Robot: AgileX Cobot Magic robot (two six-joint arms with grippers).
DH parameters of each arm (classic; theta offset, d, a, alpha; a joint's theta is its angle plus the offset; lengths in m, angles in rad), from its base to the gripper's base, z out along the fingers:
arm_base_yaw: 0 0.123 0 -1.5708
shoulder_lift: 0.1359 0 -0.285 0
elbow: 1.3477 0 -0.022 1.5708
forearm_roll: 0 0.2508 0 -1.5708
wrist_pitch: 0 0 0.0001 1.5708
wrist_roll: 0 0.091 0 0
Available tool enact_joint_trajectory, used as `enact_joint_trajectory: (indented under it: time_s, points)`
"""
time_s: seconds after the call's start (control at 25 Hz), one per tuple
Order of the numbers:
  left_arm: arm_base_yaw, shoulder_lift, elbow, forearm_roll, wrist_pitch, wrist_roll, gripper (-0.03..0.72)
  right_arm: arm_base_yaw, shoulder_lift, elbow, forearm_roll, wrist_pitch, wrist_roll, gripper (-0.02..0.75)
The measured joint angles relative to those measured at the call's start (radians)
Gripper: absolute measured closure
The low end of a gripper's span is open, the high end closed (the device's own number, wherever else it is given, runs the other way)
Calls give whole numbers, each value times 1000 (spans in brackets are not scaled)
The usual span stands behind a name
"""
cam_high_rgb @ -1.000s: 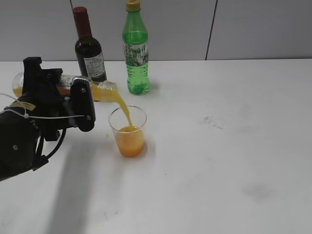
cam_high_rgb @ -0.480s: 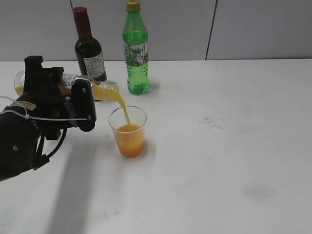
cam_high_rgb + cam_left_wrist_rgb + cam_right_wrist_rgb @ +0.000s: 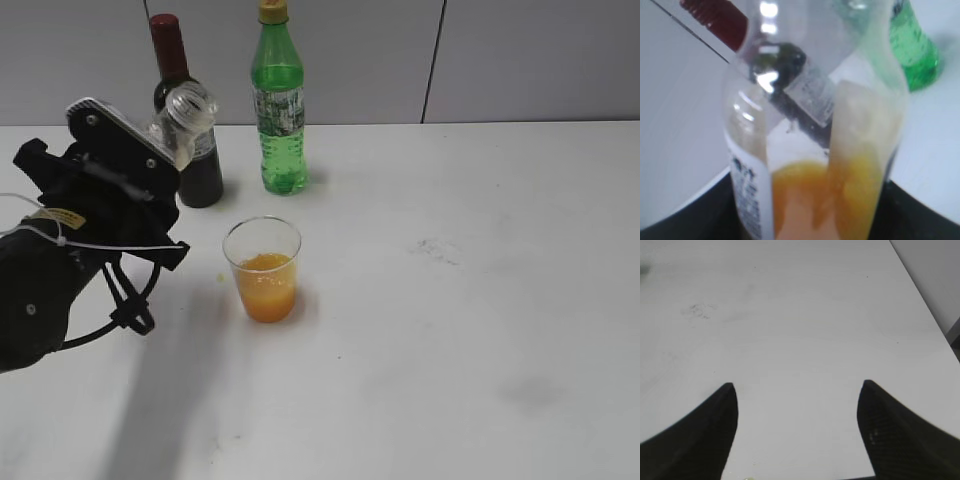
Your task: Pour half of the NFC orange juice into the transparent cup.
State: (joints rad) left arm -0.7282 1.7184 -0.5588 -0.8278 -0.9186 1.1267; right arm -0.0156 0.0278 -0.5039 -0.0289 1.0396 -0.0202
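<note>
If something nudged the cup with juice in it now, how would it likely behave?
The transparent cup looks thin-walled, so it would probably flex if squeezed. Juice fills roughly its lower half, which likely steadies it against a light nudge. Its open top and narrower base suggest a hard push could slosh or tip it onto the table.

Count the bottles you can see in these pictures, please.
3. The NFC orange juice is held up in the left gripper; the dark wine bottle stands behind it; the green bottle stands beyond the transparent cup.
</note>
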Motion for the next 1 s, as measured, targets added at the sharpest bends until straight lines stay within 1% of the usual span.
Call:
enact_joint_trajectory:
  time_s: [0.16, 0.28, 0.36, 0.52, 0.56, 0.68, 0.8, 0.92, 1.0]
  points:
    - [14, 0, 0, 76, -1, -361, 210, 0, 0, 0, 0, 0, 0, 167]
    - [64, 0, 0, 129, -1, -538, 210, 0, 0, 0, 0, 0, 0, 167]
    - [123, 0, 0, 207, 9, -625, 210, 0, 0, 0, 0, 0, 0, 167]
    - [263, 0, 0, 443, 31, -835, 210, 0, 0, 0, 0, 0, 0, 167]
    - [297, 0, 0, 487, 31, -884, 210, 0, 0, 0, 0, 0, 0, 167]
    - [418, 25, 0, 609, -20, -959, 210, 0, 0, 0, 0, 0, 0, 167]
    - [505, 88, -2, 669, -131, -1005, 210, 0, 0, 0, 0, 0, 0, 167]
    - [558, 178, -13, 703, -228, -1062, 210, 0, 0, 0, 0, 0, 0, 167]
    - [573, 241, -34, 712, -249, -1075, 210, 0, 0, 0, 1, 0, 0, 167]
